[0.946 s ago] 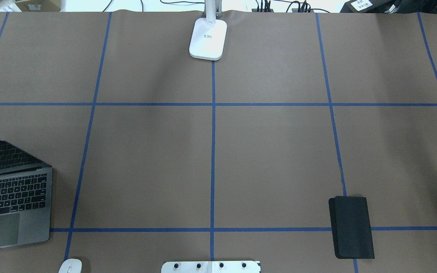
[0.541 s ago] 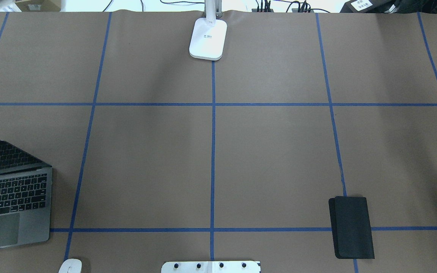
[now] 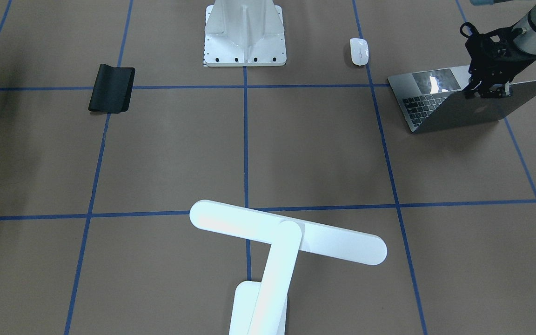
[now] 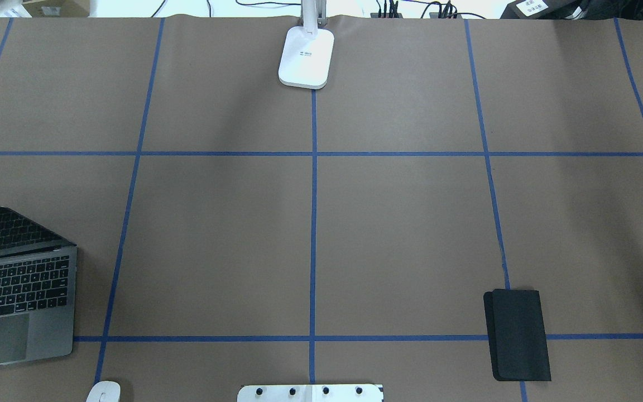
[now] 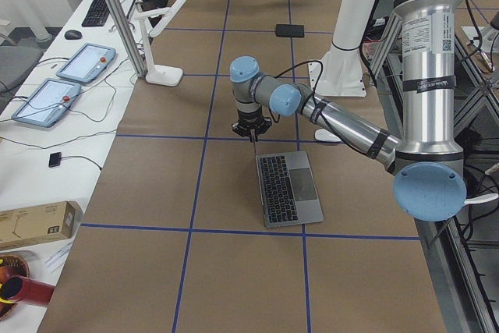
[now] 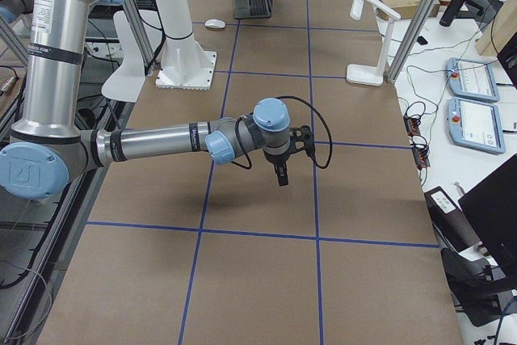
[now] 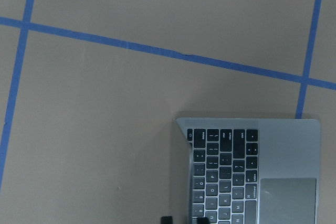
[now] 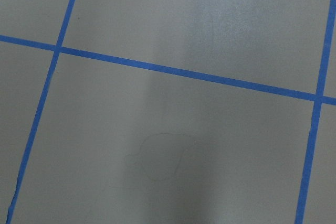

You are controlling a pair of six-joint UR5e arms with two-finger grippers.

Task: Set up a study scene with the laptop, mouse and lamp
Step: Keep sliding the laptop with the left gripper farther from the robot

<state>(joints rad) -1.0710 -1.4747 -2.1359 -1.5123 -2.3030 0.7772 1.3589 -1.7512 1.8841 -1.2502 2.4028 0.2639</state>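
Observation:
The grey laptop (image 3: 477,109) stands open at the table's left side, keyboard (image 4: 17,290) facing the robot. My left gripper (image 3: 487,93) sits on the top edge of its lid, shut on it. In the left wrist view the gripper's two fingertips (image 7: 167,219) straddle the lid edge beside the keys (image 7: 220,171). The white mouse (image 3: 359,51) lies near the robot's base, right of the laptop (image 4: 17,290). At the far middle edge stands the white lamp (image 3: 286,232), its base (image 4: 306,56) on the centre line. My right gripper (image 6: 280,175) hovers over bare table; I cannot tell its state.
A black mouse pad (image 4: 518,335) lies at the near right. The white bolted pedestal (image 3: 244,32) stands at the robot's side in the middle. Blue tape lines (image 4: 313,223) divide the brown table. Tablets and cables lie past the far edge (image 5: 78,64).
At the overhead view's left edge the left gripper has closed on the laptop's lid edge. The laptop, mouse, lamp and pad have stayed in place.

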